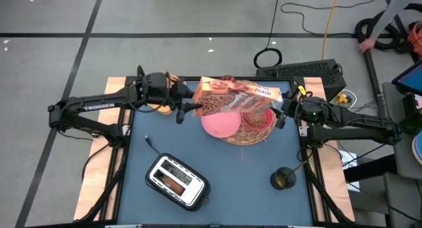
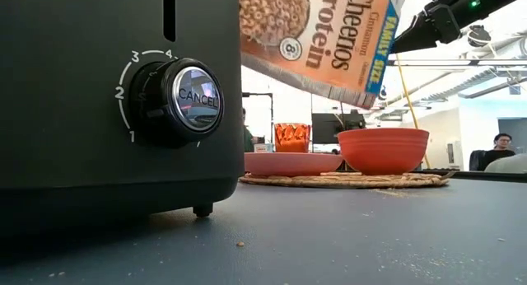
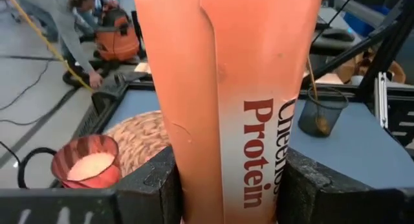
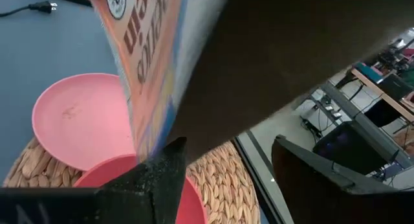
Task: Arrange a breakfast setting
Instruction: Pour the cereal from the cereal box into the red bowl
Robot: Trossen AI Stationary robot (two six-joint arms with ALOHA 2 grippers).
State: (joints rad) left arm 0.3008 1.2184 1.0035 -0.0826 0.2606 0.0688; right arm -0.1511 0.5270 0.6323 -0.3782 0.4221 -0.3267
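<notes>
My left gripper (image 1: 186, 104) is shut on the brown cereal box (image 1: 237, 96), which lies tilted in the air over the round woven mat (image 1: 254, 139). The pink plate (image 1: 219, 125) and the red bowl (image 1: 258, 120), with cereal in it, rest on the mat. In the low view the box's lower corner (image 2: 362, 100) hangs above the bowl (image 2: 383, 150). A small reddish glass (image 2: 291, 137) stands behind the plate. My right gripper (image 1: 282, 113) is open at the box's right end. Bagel, fruit and spoon do not show plainly. My left gripper pinches the box's left end (image 3: 226, 185) between its two fingers (image 3: 158, 188), one on each side. The fingers come level from the table's left and lie along the box. The box is lifted clear, stretching toward the right and tilted over the bowl.
A black and silver toaster (image 1: 177, 180) stands near the table's front, its dial (image 2: 185, 100) close to the low camera. A dark mesh cup (image 1: 283, 178) with a thin rod in it stands at the front right. A person (image 3: 71, 30) bends by a vacuum beyond the table.
</notes>
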